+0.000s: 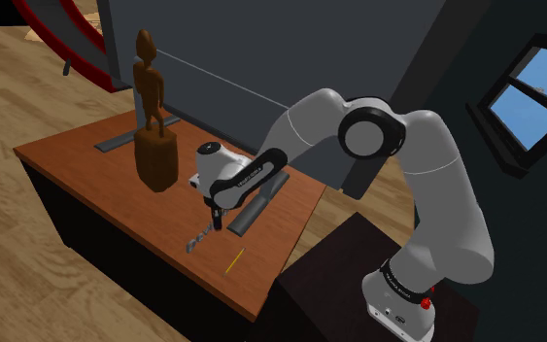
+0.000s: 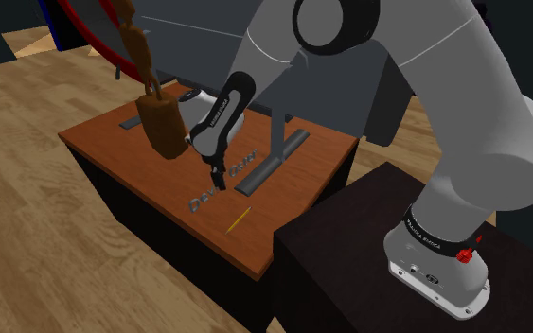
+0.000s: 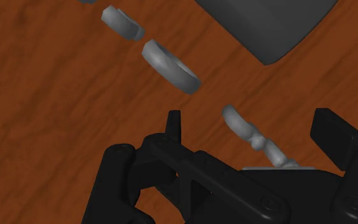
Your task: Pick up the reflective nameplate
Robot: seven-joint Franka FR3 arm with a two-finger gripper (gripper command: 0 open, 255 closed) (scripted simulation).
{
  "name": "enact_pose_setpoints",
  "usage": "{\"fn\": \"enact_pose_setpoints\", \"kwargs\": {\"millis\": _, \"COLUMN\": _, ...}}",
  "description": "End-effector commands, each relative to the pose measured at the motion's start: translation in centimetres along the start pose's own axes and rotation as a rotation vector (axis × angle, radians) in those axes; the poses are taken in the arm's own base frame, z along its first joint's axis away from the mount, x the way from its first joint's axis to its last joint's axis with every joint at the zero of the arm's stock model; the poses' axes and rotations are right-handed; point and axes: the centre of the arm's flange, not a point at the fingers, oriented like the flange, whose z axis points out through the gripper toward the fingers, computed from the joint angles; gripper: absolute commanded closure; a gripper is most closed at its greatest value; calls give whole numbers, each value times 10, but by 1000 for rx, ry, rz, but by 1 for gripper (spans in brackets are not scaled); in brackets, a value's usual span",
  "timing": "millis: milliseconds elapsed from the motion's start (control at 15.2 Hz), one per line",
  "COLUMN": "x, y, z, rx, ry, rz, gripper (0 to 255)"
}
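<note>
Toward the left end of the bench [image 1: 86,185] stands a brown carved figure [image 1: 154,146], well away from the work. Right of it, near the front edge and toward the corner by the stand, lies the nameplate [image 1: 199,238], a thin row of grey raised letters. Its long axis runs across the bench's depth, roughly parallel to the short edge beside the stand. One end points at the front edge and the other at the back. The gripper [image 1: 218,222] hangs low over the row, partway along its length. In the wrist view the jaws stand apart with one letter between them, and neither tip touches it.

The step in hand looks like the last of the approach: the hand is lined up, nothing is grasped, and the nameplate rests on the bench. The next move probably calls for a short descent until the tips flank the letters, then closing, then a lift. In the wrist view the row crosses the jaws at a slant, so a small wrist turn to square them across the narrow width may help.

Further right, a yellow pencil [image 1: 233,260] lies near the front edge and a grey bar [image 1: 252,212] sits just behind the gripper. Both are close enough to watch.
</note>
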Motion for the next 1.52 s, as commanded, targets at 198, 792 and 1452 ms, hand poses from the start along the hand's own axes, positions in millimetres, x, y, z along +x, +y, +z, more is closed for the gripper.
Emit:
{"fn": "enact_pose_setpoints", "kwargs": {"millis": 198, "x": 2, "y": 0, "z": 6, "rx": 0, "ry": 0, "rz": 0, "gripper": 255}}
{"fn": "enact_pose_setpoints", "kwargs": {"millis": 792, "x": 1, "y": 0, "z": 1, "rx": 0, "ry": 0, "rz": 0, "gripper": 255}}
{"fn": "enact_pose_setpoints", "kwargs": {"millis": 1452, "x": -8, "y": -1, "z": -51, "rx": 0, "ry": 0, "rz": 0, "gripper": 255}}
